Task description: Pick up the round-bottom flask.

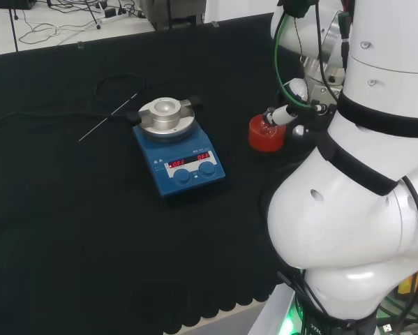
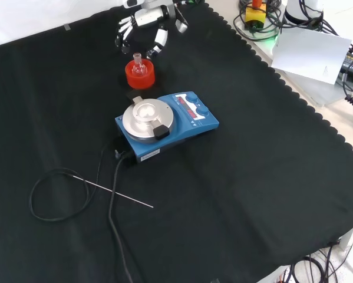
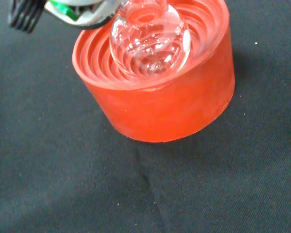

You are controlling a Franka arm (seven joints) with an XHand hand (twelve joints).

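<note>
Near the top of the frame, left of centre, the hand [image 2: 142, 29] hangs over the black-clothed surface [image 2: 270, 177], its fingers [image 2: 124, 33] spread and curved downward. Just below it a small clear round-bottom flask [image 2: 138, 66] sits upright in a red ribbed stand [image 2: 139, 75], neck up, right at the fingertips. Below the stand, toward the middle, lies a blue hotplate stirrer [image 2: 185, 121] with a round silver top plate [image 2: 148, 116]. A black cable [image 2: 58, 194] runs from it and loops at lower left, crossed by a thin metal rod [image 2: 114, 193]. A white sheet [image 2: 312, 53] lies at upper right.
</note>
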